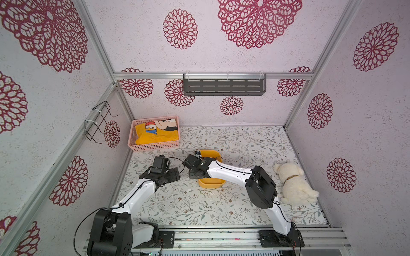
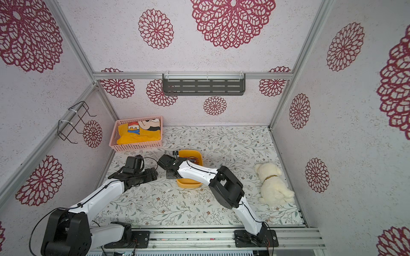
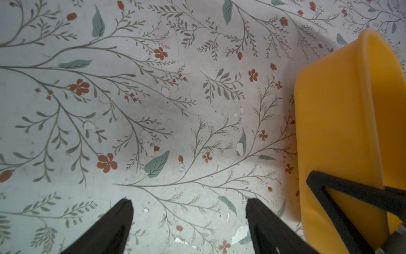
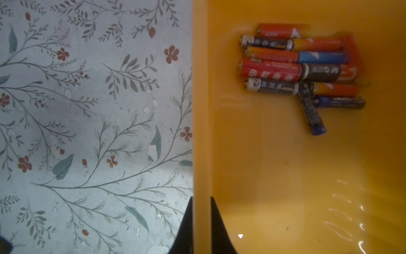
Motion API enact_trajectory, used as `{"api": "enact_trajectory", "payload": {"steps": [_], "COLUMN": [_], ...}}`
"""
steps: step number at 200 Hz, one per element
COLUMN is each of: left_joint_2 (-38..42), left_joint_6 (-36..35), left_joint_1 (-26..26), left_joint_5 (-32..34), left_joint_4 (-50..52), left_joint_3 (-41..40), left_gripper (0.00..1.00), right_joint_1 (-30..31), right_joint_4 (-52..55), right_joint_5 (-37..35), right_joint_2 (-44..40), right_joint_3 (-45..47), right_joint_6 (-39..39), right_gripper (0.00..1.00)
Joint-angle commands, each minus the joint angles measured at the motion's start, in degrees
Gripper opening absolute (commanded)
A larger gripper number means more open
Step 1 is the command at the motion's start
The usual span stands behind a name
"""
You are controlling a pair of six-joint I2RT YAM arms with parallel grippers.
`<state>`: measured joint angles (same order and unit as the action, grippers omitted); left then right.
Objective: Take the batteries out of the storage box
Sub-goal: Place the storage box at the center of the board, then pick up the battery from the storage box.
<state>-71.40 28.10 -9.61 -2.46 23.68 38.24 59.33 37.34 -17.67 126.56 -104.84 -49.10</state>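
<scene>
The yellow-orange storage box (image 1: 211, 184) (image 2: 188, 184) stands mid-table, partly hidden under my right arm. The batteries (image 4: 296, 70), several orange, black and blue cylinders, lie piled at one end of its floor; a few of the batteries (image 2: 192, 159) show in a top view. My right gripper (image 4: 201, 198) (image 1: 194, 175) is shut on the box's left side wall (image 4: 201, 110), one finger inside and one outside. My left gripper (image 3: 190, 200) (image 1: 174, 174) hangs open over bare tablecloth just left of the box (image 3: 334, 132), holding nothing.
A pink lattice basket (image 1: 155, 145) with yellow cloth sits at the back left corner. A white plush dog (image 1: 295, 184) lies at the right edge. On the back wall hangs a grey shelf (image 1: 224, 85), and a wire rack (image 1: 99, 122) on the left wall.
</scene>
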Motion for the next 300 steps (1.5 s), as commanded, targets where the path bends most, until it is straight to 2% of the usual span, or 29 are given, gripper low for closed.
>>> {"api": "enact_trajectory", "payload": {"steps": [1,28,46,60,71,91,129,150,168,182,195,211,229,259,300], "left_joint_2": [-0.6,-1.0,-0.6,-0.3,-0.3,0.2,3.6,4.9,3.7,0.8,-2.7,-6.4,-8.2,-6.9,-3.2], "left_joint_6": [-0.4,-0.3,-0.3,-0.4,-0.4,-0.2,0.1,0.4,-1.9,-3.4,-2.6,-0.2,2.3,3.9,3.2], "left_joint_1": [0.4,0.4,0.4,0.4,0.4,0.4,0.1,-3.2,-10.4,-15.7,-18.0,-18.9,-19.0,-19.0,-18.4], "left_joint_5": [-0.5,-0.8,-0.7,-0.6,-0.4,-0.1,-1.1,-3.0,-0.9,1.2,1.4,1.4,2.0,2.1,4.6], "left_joint_4": [-3.3,-2.8,-2.7,-2.6,-2.2,-0.7,-0.6,-4.2,-6.2,-6.0,-5.9,-5.9,-7.3,-10.3,-9.2], "left_joint_3": [-0.5,0.1,0.1,0.3,0.7,2.6,8.7,12.4,16.9,20.6,22.7,23.7,22.5,18.4,14.3], "left_gripper": [0.88,0.87,0.87,0.87,0.87,0.87,0.86,0.86,0.87,0.88,0.87,0.85,0.84,0.85,0.86], "right_joint_1": [-0.5,-1.1,-1.4,-1.7,-1.9,-2.9,-7.2,-12.2,-15.0,-15.5,-15.5,-15.6,-15.7,-16.0,-16.8], "right_joint_4": [2.0,0.4,-0.8,-1.6,-2.1,-4.2,-12.6,-17.8,-13.3,-7.0,-2.2,-0.3,-1.7,-2.8,-6.3], "right_joint_5": [-2.0,-0.8,0.3,1.7,3.0,7.8,14.7,22.0,19.2,13.4,10.2,8.0,9.4,12.3,12.9], "right_joint_2": [2.1,3.1,3.2,3.2,2.9,0.4,-11.5,-15.8,-14.4,-10.9,-6.9,-4.2,-3.2,-2.1,-4.2], "right_joint_3": [-2.7,-2.5,-2.7,-3.2,-3.7,-4.1,2.2,8.2,8.0,4.6,0.6,-1.9,-1.6,0.0,7.1], "right_joint_6": [-2.4,-2.4,-2.2,-1.7,-1.3,0.6,8.2,15.5,23.8,29.0,32.1,32.5,31.3,29.2,27.0], "right_gripper": [0.07,0.16,0.41,0.44,0.55,0.59,0.59,0.56,0.51,0.48,0.45,0.45,0.46,0.45,0.37]}}
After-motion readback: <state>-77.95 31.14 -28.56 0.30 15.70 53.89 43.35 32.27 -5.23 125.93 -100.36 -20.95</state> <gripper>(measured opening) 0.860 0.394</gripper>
